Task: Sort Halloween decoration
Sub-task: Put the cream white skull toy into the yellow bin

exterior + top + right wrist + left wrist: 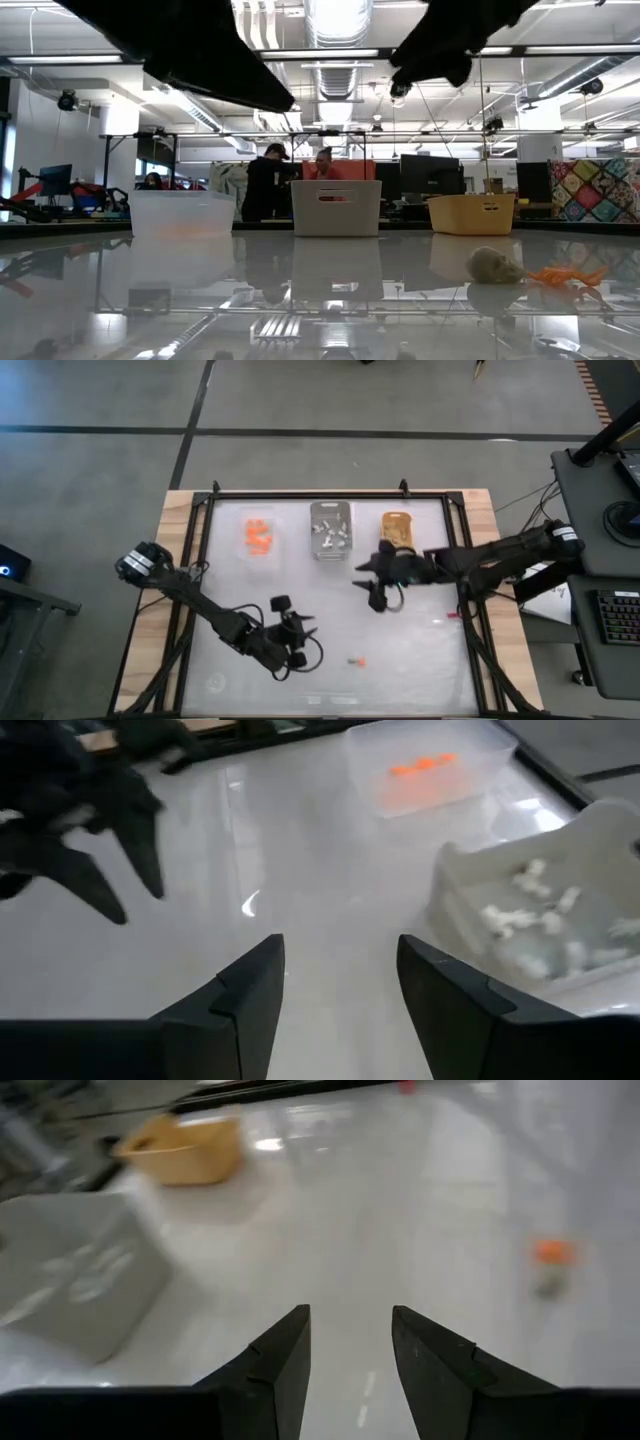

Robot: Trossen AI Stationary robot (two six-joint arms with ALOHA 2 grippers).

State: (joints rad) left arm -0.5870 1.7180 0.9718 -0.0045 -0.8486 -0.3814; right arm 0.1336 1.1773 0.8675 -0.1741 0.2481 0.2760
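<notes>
No readable text, label, brand, number or sign anywhere in the four views. Nothing printed on the trays, the table or the arms. Far screens and room fittings in the low view too small to read.

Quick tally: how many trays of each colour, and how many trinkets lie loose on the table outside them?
Clear tray: 1
Grey tray: 1
Orange-yellow tray: 1
Loose orange trinket: 1
Loose pale trinket: 1
Total: 5
</notes>
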